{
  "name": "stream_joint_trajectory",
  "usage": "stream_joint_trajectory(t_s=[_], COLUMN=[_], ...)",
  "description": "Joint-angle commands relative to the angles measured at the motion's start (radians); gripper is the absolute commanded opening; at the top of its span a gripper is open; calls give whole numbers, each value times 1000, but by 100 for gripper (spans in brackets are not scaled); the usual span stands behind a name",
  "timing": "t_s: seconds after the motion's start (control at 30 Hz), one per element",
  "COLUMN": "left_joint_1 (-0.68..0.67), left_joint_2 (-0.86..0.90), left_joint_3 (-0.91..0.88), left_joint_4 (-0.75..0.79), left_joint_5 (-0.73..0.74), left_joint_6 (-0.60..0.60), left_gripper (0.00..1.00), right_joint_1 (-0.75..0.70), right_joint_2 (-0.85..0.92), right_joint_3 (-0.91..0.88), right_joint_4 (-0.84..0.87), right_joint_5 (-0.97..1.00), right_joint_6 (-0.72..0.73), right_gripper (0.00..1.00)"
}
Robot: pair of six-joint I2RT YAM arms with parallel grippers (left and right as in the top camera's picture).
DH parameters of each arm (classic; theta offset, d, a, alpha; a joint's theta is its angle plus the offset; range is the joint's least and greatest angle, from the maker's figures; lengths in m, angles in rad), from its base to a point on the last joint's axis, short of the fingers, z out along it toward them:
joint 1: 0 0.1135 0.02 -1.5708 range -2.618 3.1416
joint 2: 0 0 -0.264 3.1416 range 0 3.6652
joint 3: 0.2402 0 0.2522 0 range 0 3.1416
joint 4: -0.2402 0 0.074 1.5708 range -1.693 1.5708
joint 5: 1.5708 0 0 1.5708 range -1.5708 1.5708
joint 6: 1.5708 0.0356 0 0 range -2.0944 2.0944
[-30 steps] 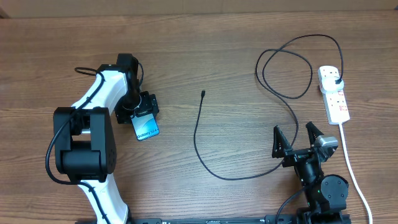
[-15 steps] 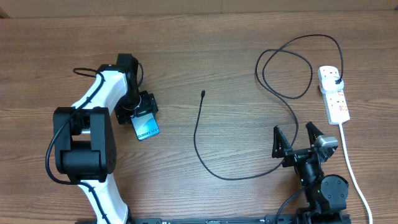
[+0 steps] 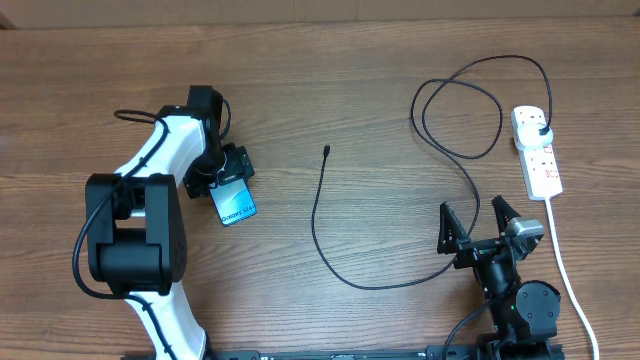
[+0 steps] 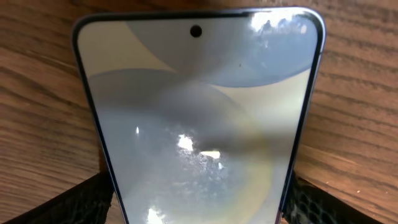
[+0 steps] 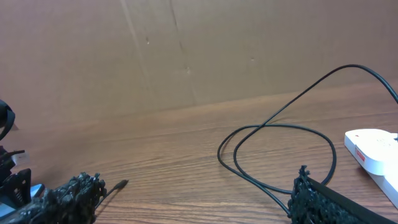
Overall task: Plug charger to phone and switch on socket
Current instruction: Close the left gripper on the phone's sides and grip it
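Note:
The phone (image 3: 236, 205) with its blue "Galaxy" screen lies at the left of the table, held at its far end by my left gripper (image 3: 224, 175). In the left wrist view the phone's glossy screen (image 4: 199, 124) fills the frame between the two black fingers. The charger's thin black cable (image 3: 318, 215) curves across the middle, its connector tip (image 3: 327, 151) lying free. Its black plug (image 3: 541, 131) sits in the white socket strip (image 3: 537, 152) at the right. My right gripper (image 3: 474, 222) is open and empty near the front edge; the cable loop (image 5: 280, 149) and tip (image 5: 121, 184) lie ahead of it.
The strip's thick white cord (image 3: 562, 260) runs down the right side, close to the right arm's base. The strip's end shows in the right wrist view (image 5: 373, 149). A brown cardboard wall (image 5: 186, 56) stands behind the table.

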State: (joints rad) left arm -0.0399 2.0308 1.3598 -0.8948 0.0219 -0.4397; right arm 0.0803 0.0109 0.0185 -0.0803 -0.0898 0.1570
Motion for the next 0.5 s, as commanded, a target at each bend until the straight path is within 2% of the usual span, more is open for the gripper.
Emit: stream_joint_trajectory(t_s=[0.0,0.23,0.47], left_joint_1=[0,0,0], left_joint_2=[29,29,29], left_joint_3=[-55,-68,-68], left_joint_4=[37,23,-3], left_joint_5=[-8,37,61], left_joint_6=[-13,-13,-28], left_gripper=[92,92,88], right_joint_1=[6,6,6], right_joint_2=[-8,-8,-8], right_joint_3=[-11,-11,-11], right_joint_4=[4,4,4], right_joint_5=[-1,-1,-1], right_joint_6=[2,2,2], right_gripper=[100,100,100])
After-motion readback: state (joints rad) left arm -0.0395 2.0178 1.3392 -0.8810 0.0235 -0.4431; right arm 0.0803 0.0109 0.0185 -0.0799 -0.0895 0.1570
